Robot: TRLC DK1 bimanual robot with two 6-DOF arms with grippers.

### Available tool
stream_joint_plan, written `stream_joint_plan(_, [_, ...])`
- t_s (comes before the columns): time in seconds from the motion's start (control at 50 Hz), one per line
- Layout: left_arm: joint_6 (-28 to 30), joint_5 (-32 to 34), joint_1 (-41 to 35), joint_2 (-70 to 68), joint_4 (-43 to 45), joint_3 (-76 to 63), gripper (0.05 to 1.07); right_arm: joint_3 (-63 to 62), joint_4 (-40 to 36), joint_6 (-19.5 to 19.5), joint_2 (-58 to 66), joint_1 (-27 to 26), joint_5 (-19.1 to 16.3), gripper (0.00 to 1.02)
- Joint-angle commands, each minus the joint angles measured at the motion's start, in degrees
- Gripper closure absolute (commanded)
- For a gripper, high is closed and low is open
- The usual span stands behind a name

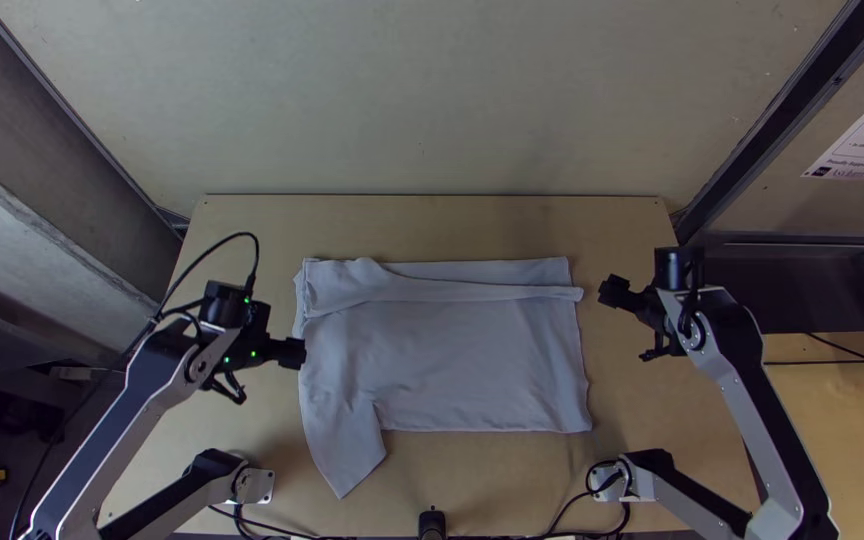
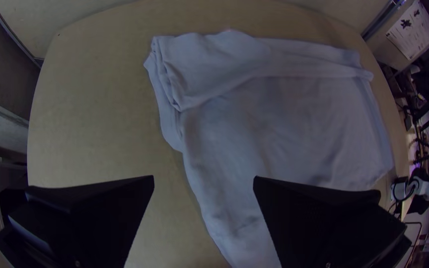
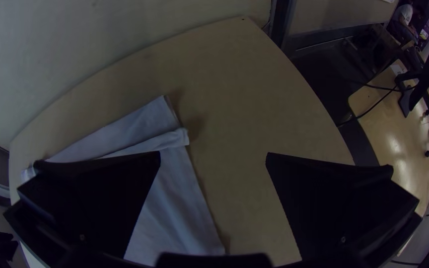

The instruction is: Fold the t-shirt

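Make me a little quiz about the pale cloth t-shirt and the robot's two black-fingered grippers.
1. True or false: the left gripper, with two wide flat black fingers, stands open.
2. From which side of the pale grey cloth t-shirt does a tapered flap jut toward the table's near edge? (a) left (b) right (c) middle
3. Fill in: the shirt lies on a light-coloured ____ table.

Key: 1 true; 2 a; 3 wooden

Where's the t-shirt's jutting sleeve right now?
In the top view, the sleeve lies at the lower left of the t-shirt, angled toward the near edge of the table, below the left gripper.
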Motion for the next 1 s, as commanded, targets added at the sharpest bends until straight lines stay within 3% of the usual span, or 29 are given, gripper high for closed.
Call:
stream_joint_plan(0.0, [-3.6,-1.3,-4.3,-2.3,-3.0,-4.0,0.1,-2.0,-2.4,3.7,-2.7,2.9,-0.1,0.05])
stream_joint_plan(0.18, [-8.5,-1.9,-9.8,-4.0,-6.8,-8.3,0.1,-2.5,-10.0,3.5,-4.4,5.3,-4.3,0.09])
stream_joint_plan(0.38, [-11.8,-0.6,-12.7,-5.0,-11.3,-11.2,0.1,-3.0,-18.8,0.9,-5.3,8.0,-6.0,0.1])
stream_joint_plan(0.62, [-15.2,3.4,-17.0,-5.6,-13.9,-14.5,0.1,-4.8,-19.0,-0.5,-5.3,8.0,-6.1,0.1])
stream_joint_plan(0.98, [-16.1,6.8,-21.1,-2.3,-10.4,-18.6,0.11,-9.4,-17.6,-0.9,-4.6,8.3,-6.1,0.1])
